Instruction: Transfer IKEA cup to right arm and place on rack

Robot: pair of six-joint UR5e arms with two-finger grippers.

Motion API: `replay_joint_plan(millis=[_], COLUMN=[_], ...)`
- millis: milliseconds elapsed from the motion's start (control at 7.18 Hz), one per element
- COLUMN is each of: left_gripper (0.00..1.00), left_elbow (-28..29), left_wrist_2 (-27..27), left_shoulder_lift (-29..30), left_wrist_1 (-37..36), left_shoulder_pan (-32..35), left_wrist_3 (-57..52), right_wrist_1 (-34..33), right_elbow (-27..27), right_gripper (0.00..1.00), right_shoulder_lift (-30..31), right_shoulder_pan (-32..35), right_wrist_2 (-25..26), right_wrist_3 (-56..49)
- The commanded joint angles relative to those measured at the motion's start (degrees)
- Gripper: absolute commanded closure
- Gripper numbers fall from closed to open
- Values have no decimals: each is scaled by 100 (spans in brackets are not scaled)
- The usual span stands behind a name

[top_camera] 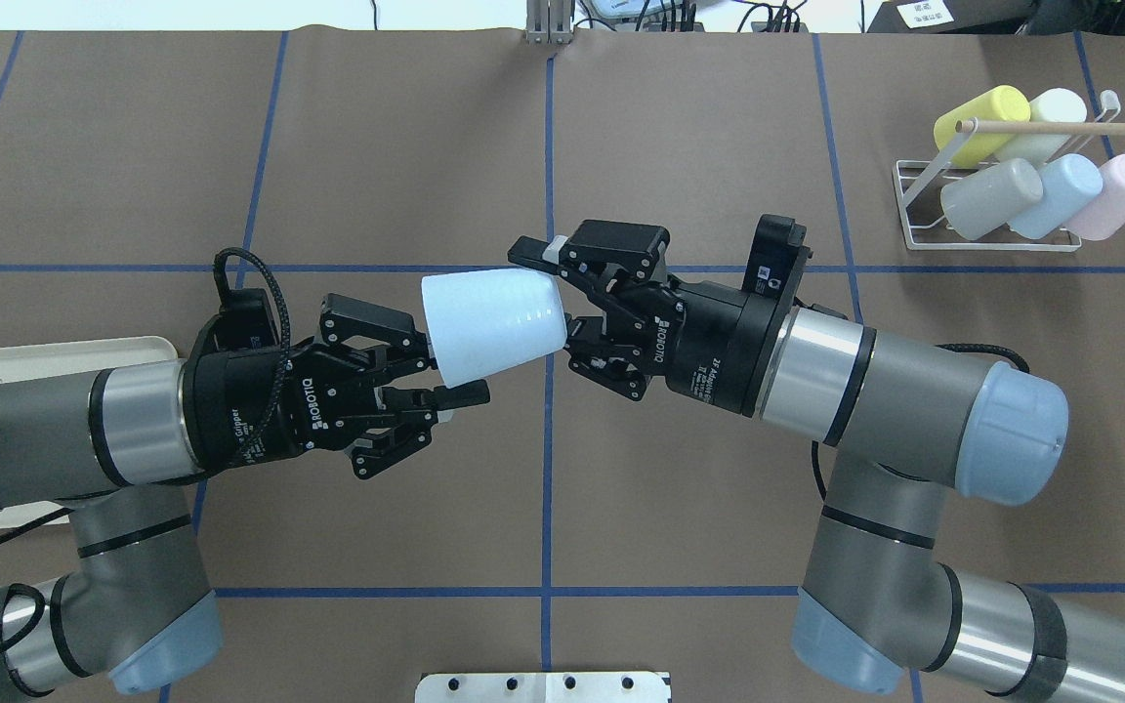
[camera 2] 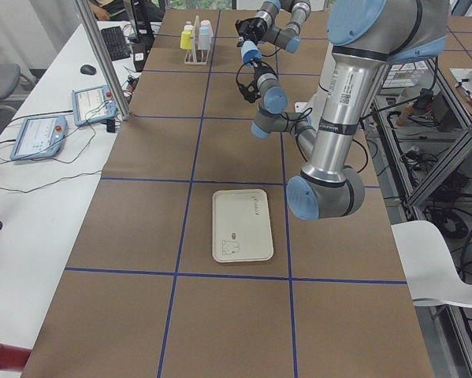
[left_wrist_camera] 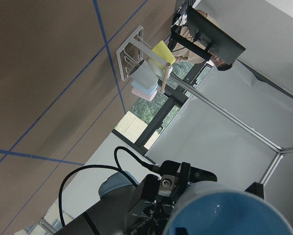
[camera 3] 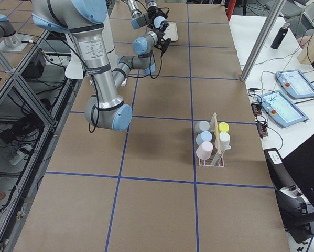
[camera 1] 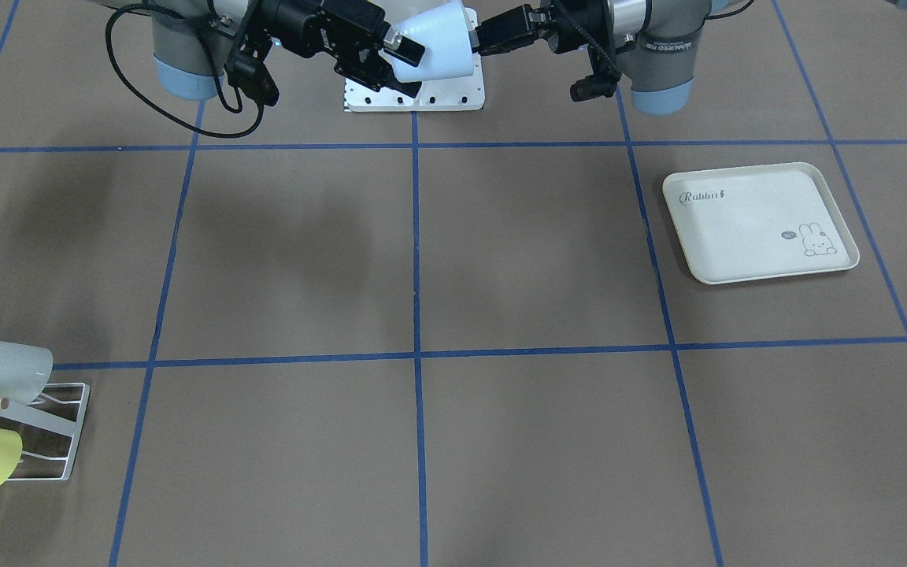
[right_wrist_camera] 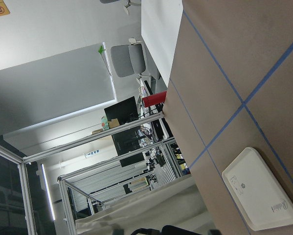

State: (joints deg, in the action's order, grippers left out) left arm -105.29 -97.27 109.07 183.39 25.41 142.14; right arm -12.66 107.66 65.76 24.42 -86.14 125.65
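Note:
A pale blue IKEA cup (top_camera: 494,322) hangs on its side in the air between both arms, above the middle of the table. My right gripper (top_camera: 543,293) is closing on its narrow base end. My left gripper (top_camera: 445,381) is at the wide rim, one finger below the wall and the other hidden inside, and looks shut on the rim. The front view shows the cup (camera 1: 438,43) between the right gripper (camera 1: 406,67) and the left gripper (camera 1: 481,41). The left wrist view looks into the cup's mouth (left_wrist_camera: 224,215). The white wire rack (top_camera: 924,210) stands at the far right.
Several cups, among them a yellow one (top_camera: 978,117), lie on the rack under its wooden dowel (top_camera: 1061,127). A cream rabbit-print tray (camera 1: 760,224) lies on my left side, partly under the left arm. A white mounting plate (camera 1: 422,94) sits at the robot's base.

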Motion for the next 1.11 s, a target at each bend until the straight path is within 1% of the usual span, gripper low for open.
replay_joint_plan(millis=[0,139,278,418,557,696,975], left_gripper=[1,1,1,1,1,1,1], left_elbow=[-52,-114,-210,-202,-185,-150,-132], left_wrist_2=[-11,-20,-29,-47,-64,-73,-64], left_shoulder_lift=[-8,-26,-130,-218,-306,-394,-684], left_wrist_1=[-22,-22,-48,-66,-118,-258,-626], left_shoulder_pan=[8,42,104,296,498,674,719], left_wrist_3=[-2,-10,-19,-280,-553,-756,-1737], right_wrist_1=[1,1,-8,-60,-200,-637,-1637], right_elbow=[9,18,18,-8,-96,-114,-114], right_gripper=[96,97,97,96,96,96,96], right_shoulder_lift=[-2,7,16,77,95,156,305], right_shoulder_pan=[1,10,19,123,385,701,1535], right_wrist_2=[1,18,245,543,685,712,669], right_wrist_3=[3,-6,-49,-119,-573,-1169,-2189])
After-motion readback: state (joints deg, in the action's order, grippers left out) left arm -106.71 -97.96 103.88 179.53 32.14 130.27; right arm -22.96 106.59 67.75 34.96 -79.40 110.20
